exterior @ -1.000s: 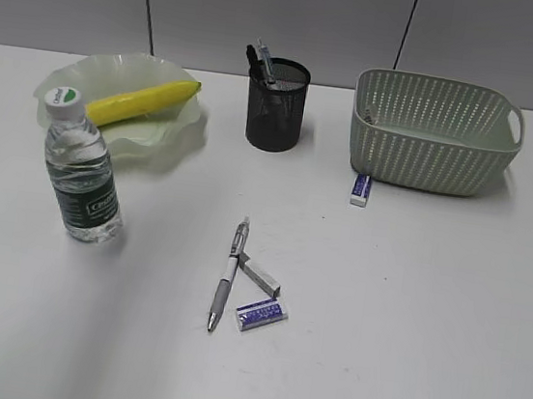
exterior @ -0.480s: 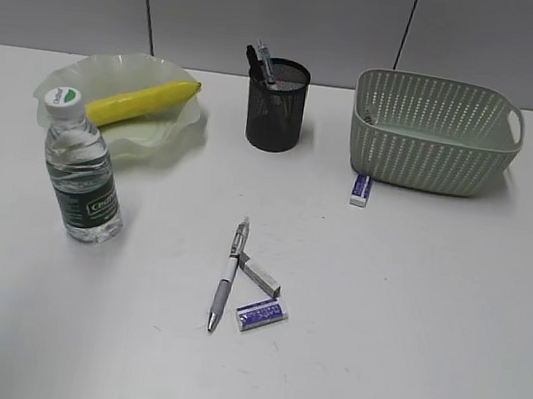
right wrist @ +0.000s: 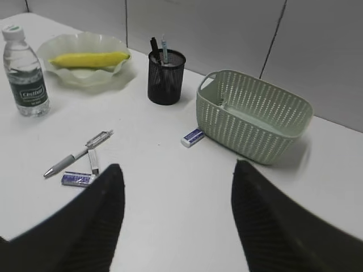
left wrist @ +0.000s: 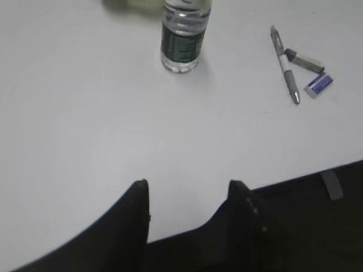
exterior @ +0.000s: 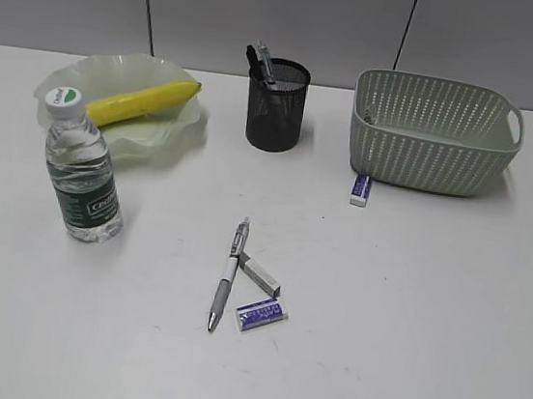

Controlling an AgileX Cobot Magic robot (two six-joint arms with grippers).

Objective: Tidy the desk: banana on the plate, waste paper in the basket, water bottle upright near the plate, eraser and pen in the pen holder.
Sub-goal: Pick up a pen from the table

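Observation:
The yellow banana (exterior: 144,100) lies on the pale green plate (exterior: 175,137) at the back left. In front of the plate the water bottle (exterior: 80,172) stands upright. A pen (exterior: 228,276) lies mid-desk with a grey eraser (exterior: 260,275) and a purple-and-white eraser (exterior: 262,313) beside it. Another eraser (exterior: 361,189) rests against the front of the basket (exterior: 433,132). The black mesh pen holder (exterior: 277,105) has pens in it. The waste paper is in the basket. My left gripper (left wrist: 189,184) hangs open and empty over the desk's front edge. My right gripper (right wrist: 178,164) is wide open and empty.
Neither arm shows in the exterior view. In the left wrist view the desk's (left wrist: 85,113) front edge runs just behind the jaws, with dark floor beyond. A grey panelled wall (exterior: 270,15) backs the desk.

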